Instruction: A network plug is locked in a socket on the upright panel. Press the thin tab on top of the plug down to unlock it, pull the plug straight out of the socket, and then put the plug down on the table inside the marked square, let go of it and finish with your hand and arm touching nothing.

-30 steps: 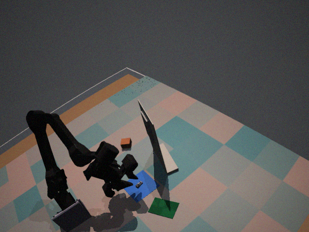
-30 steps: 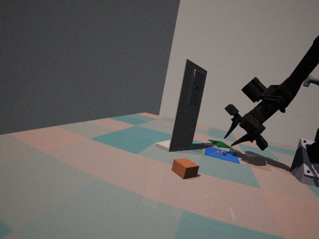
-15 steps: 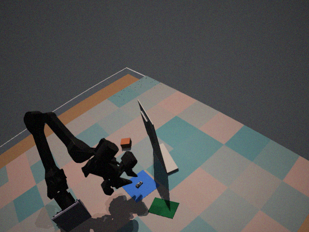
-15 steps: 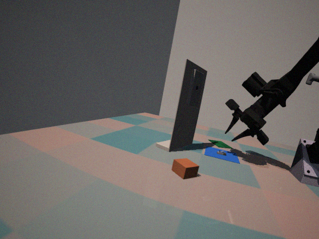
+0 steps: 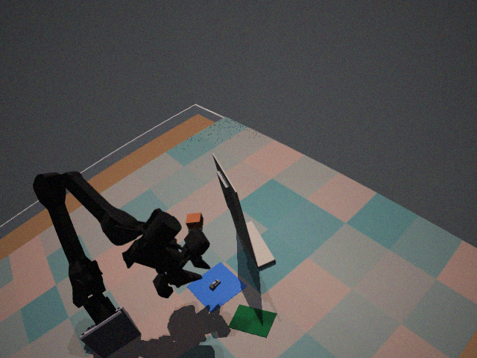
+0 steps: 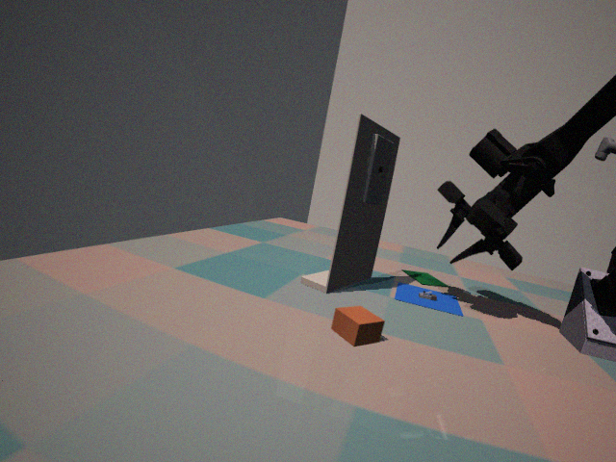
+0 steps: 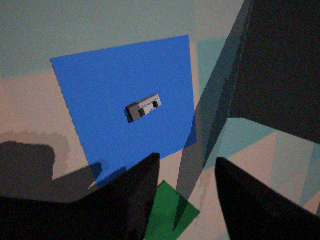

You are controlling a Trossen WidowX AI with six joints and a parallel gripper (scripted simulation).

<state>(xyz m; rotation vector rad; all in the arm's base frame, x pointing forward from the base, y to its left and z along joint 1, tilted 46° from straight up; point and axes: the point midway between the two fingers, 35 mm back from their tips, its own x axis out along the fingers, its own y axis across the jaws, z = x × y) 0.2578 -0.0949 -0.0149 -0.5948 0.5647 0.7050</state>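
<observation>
Plug lies on its side inside the blue square on the worktop, out of the panel. Gripper hangs above, jaws parted, holding nothing, touching nothing.
</observation>
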